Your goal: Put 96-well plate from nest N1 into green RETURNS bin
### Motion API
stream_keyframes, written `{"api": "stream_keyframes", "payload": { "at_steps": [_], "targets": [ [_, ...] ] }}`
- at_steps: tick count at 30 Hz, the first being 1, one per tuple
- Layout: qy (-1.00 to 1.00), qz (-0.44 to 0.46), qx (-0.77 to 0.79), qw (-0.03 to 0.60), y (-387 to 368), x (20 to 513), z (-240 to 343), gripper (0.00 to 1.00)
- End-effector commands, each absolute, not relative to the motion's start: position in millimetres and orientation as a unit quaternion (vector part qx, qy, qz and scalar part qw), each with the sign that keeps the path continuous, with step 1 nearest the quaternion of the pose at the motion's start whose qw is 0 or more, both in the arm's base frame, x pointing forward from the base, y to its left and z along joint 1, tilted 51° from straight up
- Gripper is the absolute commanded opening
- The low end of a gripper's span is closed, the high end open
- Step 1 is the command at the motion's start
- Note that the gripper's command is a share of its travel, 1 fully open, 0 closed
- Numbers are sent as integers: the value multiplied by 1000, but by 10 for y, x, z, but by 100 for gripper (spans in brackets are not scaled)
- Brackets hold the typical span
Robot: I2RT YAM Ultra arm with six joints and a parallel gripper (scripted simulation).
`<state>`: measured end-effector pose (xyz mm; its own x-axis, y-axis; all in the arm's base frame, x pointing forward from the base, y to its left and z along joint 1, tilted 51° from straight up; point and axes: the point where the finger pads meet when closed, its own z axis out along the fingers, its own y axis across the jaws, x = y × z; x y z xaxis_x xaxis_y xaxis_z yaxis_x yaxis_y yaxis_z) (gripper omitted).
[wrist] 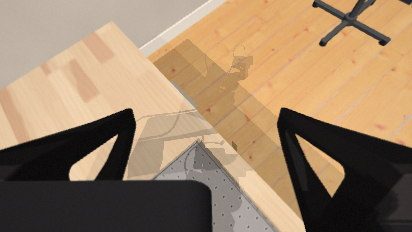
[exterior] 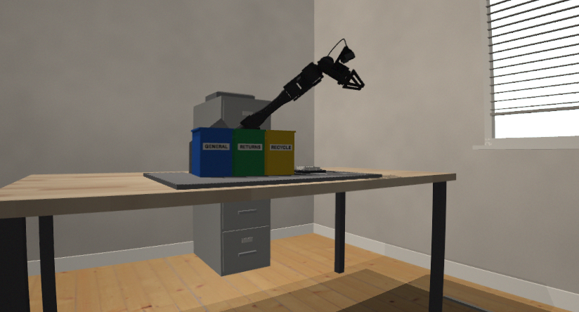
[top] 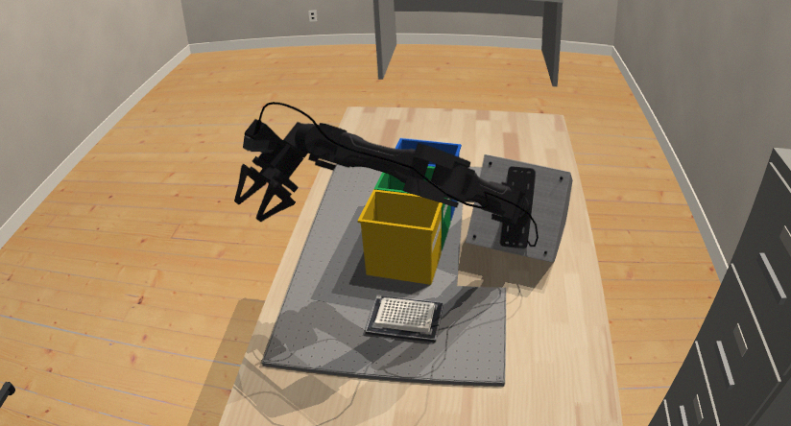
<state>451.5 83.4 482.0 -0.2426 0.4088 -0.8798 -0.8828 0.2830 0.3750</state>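
Note:
The white 96-well plate (top: 402, 314) (exterior: 310, 169) lies in its dark plate nest (top: 371, 325) on the grey perforated board (top: 470, 356) (exterior: 226, 183) (wrist: 227, 200), in front of the yellow bin. Three bins stand upright in a row: blue GENERAL (top: 428, 145) (exterior: 212, 154), green RETURNS (top: 387, 181) (exterior: 249, 156) in the middle, yellow RECYCLE (top: 395, 243) (exterior: 280, 154). My gripper (top: 264, 201) (exterior: 355, 84) (wrist: 206, 116) is open and empty. It hangs high in the air past the board's left edge, far from the plate and bins. The wrist view shows the table corner, floor, a corner of the board, a chair base and my gripper fingers.
The arm's grey base block (top: 531, 201) sits on the wooden table (top: 559, 334) (exterior: 101, 190) to the right of the bins. A filing cabinet (exterior: 230, 237) stands behind the table. A desk (top: 467, 3) stands at the far wall, and a chair base (wrist: 352, 20) on the floor.

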Motion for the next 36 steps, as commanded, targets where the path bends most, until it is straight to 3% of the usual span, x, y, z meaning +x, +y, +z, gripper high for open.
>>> {"api": "stream_keyframes", "payload": {
  "at_steps": [1,17,25,36],
  "targets": [
    [553,556,-214,583,804,4499,4861,100],
    [553,556,-214,583,804,4499,4861,100],
    [631,548,-120,535,919,4593,4634,100],
    [658,536,-99,520,918,4571,4579,100]
  ]
}}
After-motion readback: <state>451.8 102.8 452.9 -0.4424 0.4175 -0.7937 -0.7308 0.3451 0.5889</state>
